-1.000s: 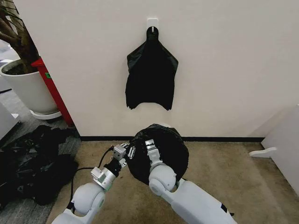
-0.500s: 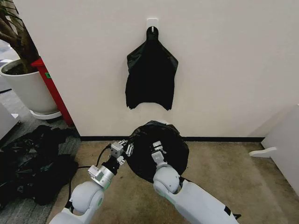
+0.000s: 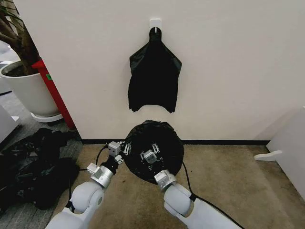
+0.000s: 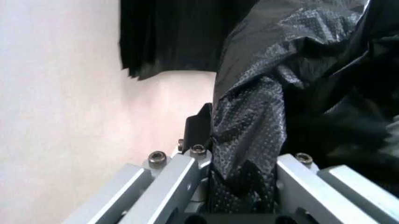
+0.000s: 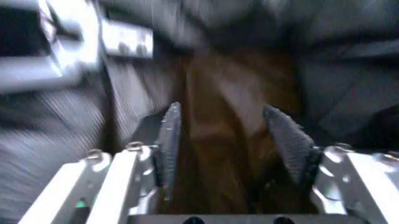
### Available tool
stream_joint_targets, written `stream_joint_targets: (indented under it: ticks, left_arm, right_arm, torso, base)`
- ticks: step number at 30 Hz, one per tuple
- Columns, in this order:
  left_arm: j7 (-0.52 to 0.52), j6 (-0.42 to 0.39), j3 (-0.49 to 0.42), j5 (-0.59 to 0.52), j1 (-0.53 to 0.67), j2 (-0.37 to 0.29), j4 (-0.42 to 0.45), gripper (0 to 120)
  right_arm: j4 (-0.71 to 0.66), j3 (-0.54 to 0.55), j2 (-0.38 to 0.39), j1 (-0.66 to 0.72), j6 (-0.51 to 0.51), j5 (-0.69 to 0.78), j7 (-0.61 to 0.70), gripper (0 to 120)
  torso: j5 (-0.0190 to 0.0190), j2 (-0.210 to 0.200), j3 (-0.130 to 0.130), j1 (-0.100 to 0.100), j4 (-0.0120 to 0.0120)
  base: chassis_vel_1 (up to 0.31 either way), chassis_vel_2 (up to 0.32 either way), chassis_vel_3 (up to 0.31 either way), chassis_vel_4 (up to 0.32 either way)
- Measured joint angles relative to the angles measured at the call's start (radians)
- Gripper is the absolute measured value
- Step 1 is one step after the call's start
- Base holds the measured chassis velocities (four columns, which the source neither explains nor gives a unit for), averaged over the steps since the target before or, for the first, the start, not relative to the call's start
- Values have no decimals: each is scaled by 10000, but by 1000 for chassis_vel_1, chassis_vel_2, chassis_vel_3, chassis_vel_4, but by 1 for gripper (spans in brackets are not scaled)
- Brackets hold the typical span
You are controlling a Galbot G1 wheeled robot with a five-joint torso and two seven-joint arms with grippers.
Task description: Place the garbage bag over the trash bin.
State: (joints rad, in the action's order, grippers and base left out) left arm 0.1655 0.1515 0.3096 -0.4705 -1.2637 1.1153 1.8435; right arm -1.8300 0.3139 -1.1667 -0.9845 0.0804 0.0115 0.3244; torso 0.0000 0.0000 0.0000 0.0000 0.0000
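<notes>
The garbage bag (image 3: 153, 151) now lies rounder and flatter than a second ago, a black disc on the floor by the wall's foot, stretched over what I judge to be the trash bin (its white plastic is hidden). The left gripper (image 3: 125, 149), clenched on a fold at the bag's left edge, has drawn leftward. The right gripper (image 3: 151, 153) has pulled nearer, fingers (image 5: 167, 140) spread and released. Another black bag (image 3: 154, 78) hangs above.

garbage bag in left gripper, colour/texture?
Glossy black with a fine dotted emboss; garbage bag shows best in the left wrist view.
</notes>
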Motion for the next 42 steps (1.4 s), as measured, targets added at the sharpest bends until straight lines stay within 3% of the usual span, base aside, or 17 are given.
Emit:
stream_joint_targets:
  ticks: [4,6,10,13,14,21,25,32,42]
  left_arm:
    - [-412,-453,100,-785,222,112,-334,2]
    - [-596,-681,134,-1034,273,136,-362,2]
    - [-1849,-2193,297,-2856,557,321,-433,2]
    - [-2677,-3153,404,-4269,605,482,-330,2]
    - [-2677,-3153,404,-4269,605,482,-330,2]
    - [-5063,-5252,1064,-7283,1116,1076,-314,2]
    - [-5565,-5999,1756,-8306,1214,1177,-418,2]
    - [-5766,-6421,2469,-8874,1063,1016,-178,2]
    - [-5729,-6655,2675,-8991,633,947,476,2]
  right_arm:
    - [-981,-319,113,-510,-368,548,-284,70]
    - [-1091,-436,117,-646,-686,516,-398,73]
    - [-1118,-1158,52,-1289,-2732,-715,-996,90]
    - [-992,-1589,-120,-1675,-3489,-1893,-790,99]
    - [-992,-1589,-120,-1675,-3489,-1893,-790,99]
    - [-882,-1726,-476,-2806,-3041,-2284,1127,100]
    - [-605,-1760,-569,-3030,-2863,-2539,1443,100]
    - [126,-1800,-664,-3008,-2507,-2633,1788,100]
    - [1390,-1941,-959,-2333,-2477,-2415,1657,100]
  torso:
    - [0,0,0,0,0]
    - [0,0,0,0,1]
    - [0,0,0,0,-3]
    - [0,0,0,0,3]
    - [0,0,0,0,3]
    - [-3,0,0,0,-4]
    - [2,0,0,0,0]
    - [1,0,-1,0,0]
    - [0,0,0,0,0]
  base:
    - [0,0,0,0]
    - [0,0,0,0]
    - [0,0,0,0]
    - [0,0,0,0]
    - [0,0,0,0]
    - [0,0,0,0]
    - [0,0,0,0]
    - [0,0,0,0]
    - [0,0,0,0]
